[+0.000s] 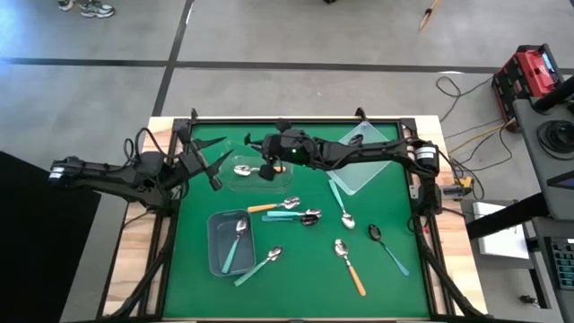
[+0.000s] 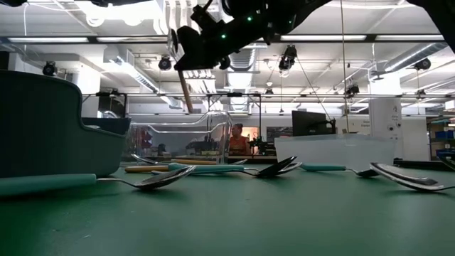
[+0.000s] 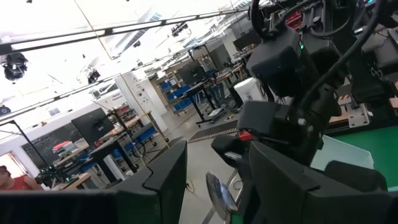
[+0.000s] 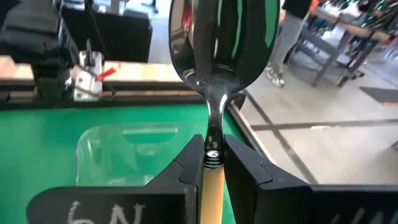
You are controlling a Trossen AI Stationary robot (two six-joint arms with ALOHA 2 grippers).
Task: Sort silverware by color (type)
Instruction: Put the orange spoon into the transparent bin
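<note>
Green bench (image 1: 395,296) fills the high view's centre; the right wrist view shows the right gripper (image 4: 212,163) pinching an orange-handled spoon (image 4: 214,74) narrowly. Left gripper (image 1: 208,164) stands open, empty, upper left.

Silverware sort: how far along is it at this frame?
Early. Done: one spoon lies in the clear bin, one teal spoon in the grey bin. In hand: the right pincer grips an orange-handled spoon over the clear bin; the left pincer waits open nearby. Left: about seven spoons loose on the mat.
</note>
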